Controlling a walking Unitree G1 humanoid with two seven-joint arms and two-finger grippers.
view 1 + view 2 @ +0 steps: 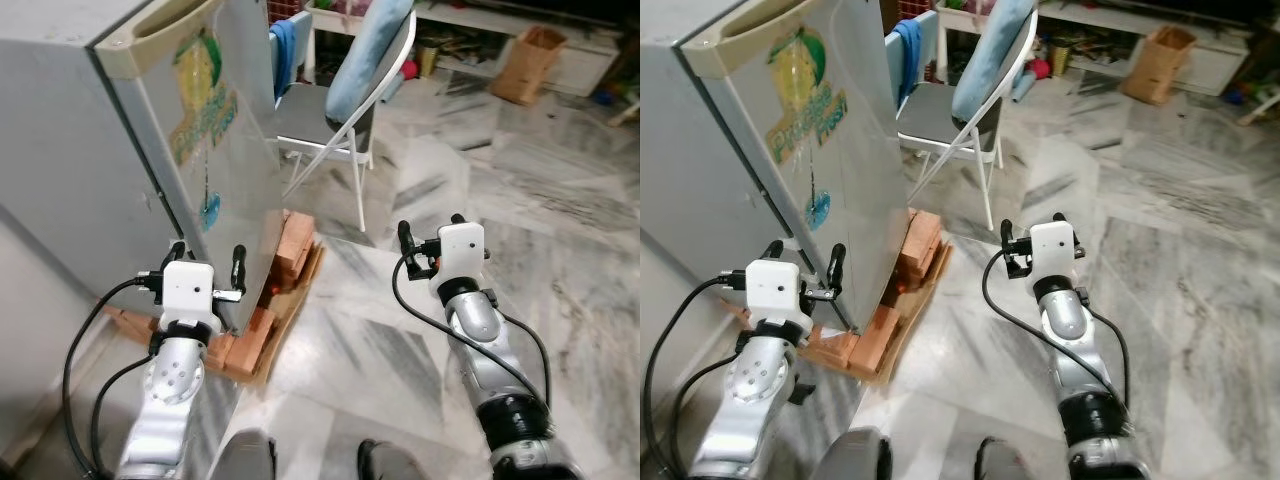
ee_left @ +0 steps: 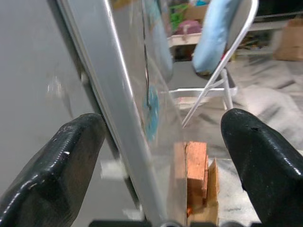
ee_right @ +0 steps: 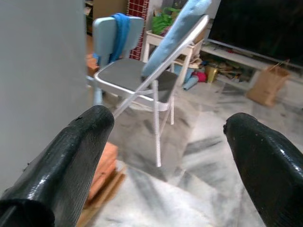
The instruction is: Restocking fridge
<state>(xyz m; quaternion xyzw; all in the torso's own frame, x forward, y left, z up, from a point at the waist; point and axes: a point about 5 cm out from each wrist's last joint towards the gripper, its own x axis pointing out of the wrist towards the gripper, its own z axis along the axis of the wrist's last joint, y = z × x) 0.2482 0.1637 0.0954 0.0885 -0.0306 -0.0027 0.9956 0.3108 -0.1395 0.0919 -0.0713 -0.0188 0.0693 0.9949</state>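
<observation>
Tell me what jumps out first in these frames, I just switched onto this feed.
The grey fridge on the left, door shut and bearing a yellow-green sticker, stands raised on bricks. The left pincer is open at the door's edge, one finger on each side in the wrist view. The right pincer hangs open over the marble floor, and a folding chair stands just behind the fridge.
</observation>
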